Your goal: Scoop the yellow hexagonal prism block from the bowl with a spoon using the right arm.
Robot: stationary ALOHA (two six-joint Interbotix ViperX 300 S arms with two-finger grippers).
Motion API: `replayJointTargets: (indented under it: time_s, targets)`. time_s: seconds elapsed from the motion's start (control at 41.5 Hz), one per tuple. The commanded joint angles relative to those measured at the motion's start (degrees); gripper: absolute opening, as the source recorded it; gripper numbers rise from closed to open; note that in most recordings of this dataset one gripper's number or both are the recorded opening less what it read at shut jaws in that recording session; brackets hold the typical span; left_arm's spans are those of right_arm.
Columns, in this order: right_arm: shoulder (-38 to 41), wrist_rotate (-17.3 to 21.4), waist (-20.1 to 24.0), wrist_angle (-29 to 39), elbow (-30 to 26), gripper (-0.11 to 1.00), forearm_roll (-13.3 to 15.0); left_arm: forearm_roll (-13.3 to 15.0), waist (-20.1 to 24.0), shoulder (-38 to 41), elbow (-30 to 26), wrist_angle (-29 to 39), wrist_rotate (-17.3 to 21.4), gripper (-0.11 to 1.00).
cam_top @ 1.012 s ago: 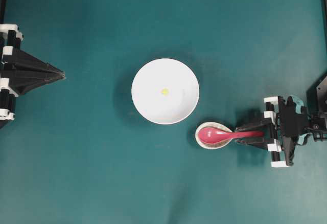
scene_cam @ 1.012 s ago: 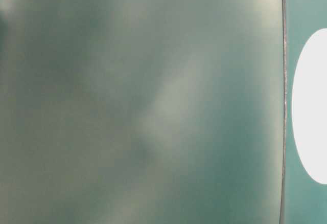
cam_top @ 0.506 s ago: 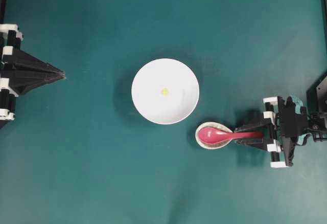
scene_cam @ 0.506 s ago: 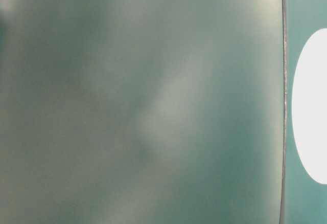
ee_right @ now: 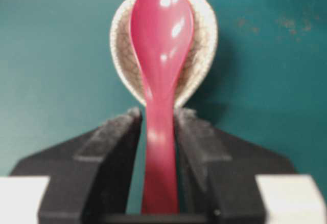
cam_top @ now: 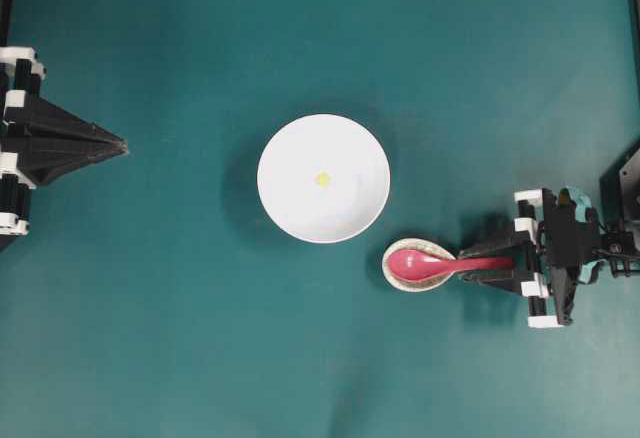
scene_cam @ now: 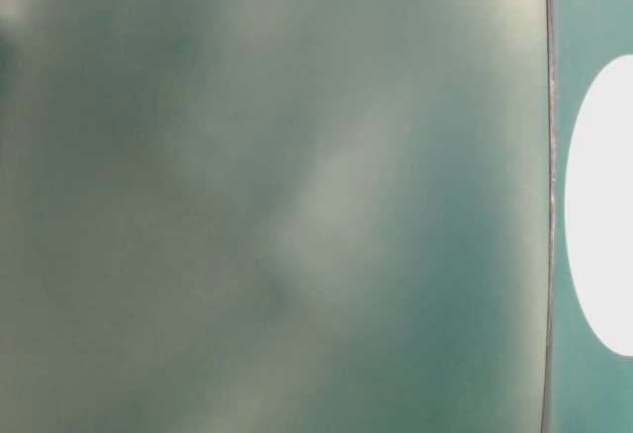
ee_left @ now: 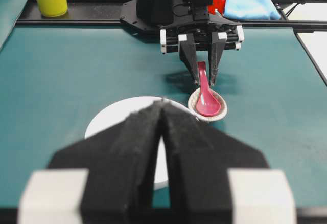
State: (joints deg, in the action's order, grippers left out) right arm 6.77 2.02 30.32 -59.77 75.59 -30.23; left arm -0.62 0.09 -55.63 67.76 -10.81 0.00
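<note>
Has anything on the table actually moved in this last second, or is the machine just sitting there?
Nothing. The right gripper has stayed still at the spoon handle, its jaws straddling the handle without clearly squeezing it. The spoon still lies in the small speckled dish, the yellow block still sits in the white bowl, and the left gripper stays parked, shut.
</note>
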Motion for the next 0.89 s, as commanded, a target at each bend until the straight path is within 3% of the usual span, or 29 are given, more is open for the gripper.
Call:
replayJointTargets:
  time_s: [0.0,0.602,0.771,0.867]
  targets:
    - [-0.88,0.09,-0.26,-0.09,-0.44,0.39,-0.35,-0.18,0.0,0.44,-1.49,-0.26,0.09,0.02]
    - [-0.88,0.18,-0.26,-0.09,-0.62,0.38,-0.26,-0.18,0.0,0.44,-1.49,-0.18,0.09,0.02]
    - [-1.58,0.18,-0.26,-0.09,-0.97,0.26,-0.26,-0.18,0.0,0.53,-1.49,-0.18,0.09,0.02]
    - [-3.52,-0.18,-0.26,0.35,-0.88,0.25,-0.18,-0.18,0.0,0.44,-1.49,-0.18,0.09,0.02]
